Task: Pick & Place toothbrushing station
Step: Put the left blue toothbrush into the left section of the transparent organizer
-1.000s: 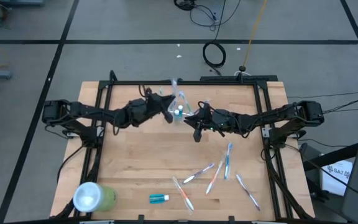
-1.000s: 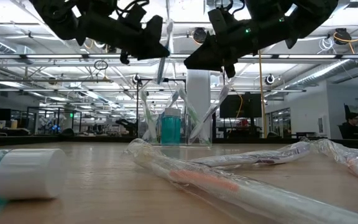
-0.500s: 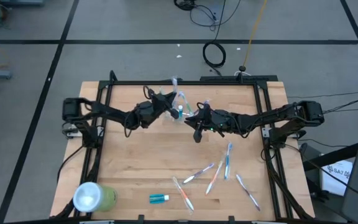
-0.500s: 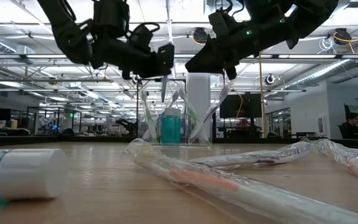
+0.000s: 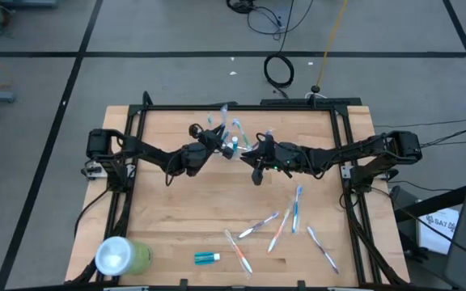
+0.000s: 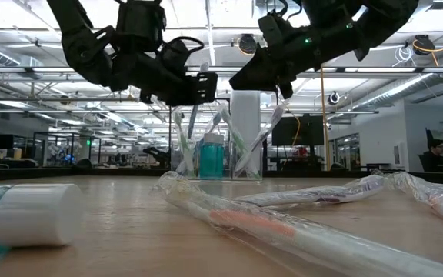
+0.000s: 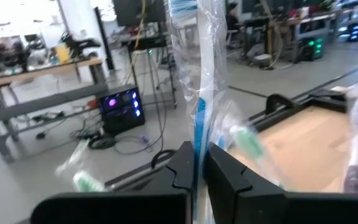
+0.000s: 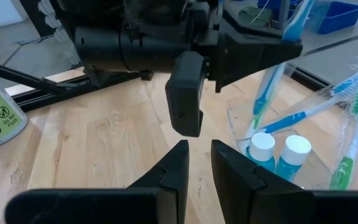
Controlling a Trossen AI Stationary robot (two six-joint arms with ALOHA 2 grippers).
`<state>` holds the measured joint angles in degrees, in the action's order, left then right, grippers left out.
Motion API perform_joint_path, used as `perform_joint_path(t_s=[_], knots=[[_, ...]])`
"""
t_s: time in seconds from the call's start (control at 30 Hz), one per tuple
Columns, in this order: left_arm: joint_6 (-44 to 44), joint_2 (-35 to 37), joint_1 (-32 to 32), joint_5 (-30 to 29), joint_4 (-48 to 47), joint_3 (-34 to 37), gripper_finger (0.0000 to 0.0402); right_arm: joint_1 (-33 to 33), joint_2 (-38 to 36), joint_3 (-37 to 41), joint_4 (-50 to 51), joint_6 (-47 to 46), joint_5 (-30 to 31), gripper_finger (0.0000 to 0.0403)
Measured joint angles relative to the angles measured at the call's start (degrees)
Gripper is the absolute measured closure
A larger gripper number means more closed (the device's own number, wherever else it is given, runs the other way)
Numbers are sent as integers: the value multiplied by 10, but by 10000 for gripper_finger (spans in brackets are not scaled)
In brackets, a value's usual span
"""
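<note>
Station partly filled
Left gripper [image 7: 199, 163] pinching wrapped toothbrush [image 7: 202, 81] over clear cup [image 5: 231, 145]; several toothbrushes [image 5: 296, 207] left at five o'clock.

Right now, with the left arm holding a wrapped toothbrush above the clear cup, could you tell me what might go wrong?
1. The clear cup already holds several brushes and tubes, so the wrapped toothbrush in the left end effector may catch on them and miss.
2. The right end effector hovers close beside the cup and the left one; the arms could collide.
3. The loose wrapper may snag, perhaps tipping the light cup.
</note>
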<state>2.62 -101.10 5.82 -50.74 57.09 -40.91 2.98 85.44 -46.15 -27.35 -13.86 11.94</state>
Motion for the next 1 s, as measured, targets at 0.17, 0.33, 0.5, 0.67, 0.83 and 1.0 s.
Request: perform_joint_path(t_s=[0.17,0.33,0.5,0.67,0.83,1.0], knots=[[-30,0,-2,-12,-47,0,391,0,0,0,0,0,0,339],[-77,0,-2,-19,-94,0,390,0,0,0,0,0,0,339],[-127,0,0,-31,-134,0,381,0,0,0,0,0,0,339],[-137,0,0,-38,-163,0,394,0,0,0,0,0,0,339],[-152,0,0,-38,-191,0,379,0,0,0,0,0,0,339],[-154,0,0,-34,-201,0,374,0,0,0,0,0,0,339]])
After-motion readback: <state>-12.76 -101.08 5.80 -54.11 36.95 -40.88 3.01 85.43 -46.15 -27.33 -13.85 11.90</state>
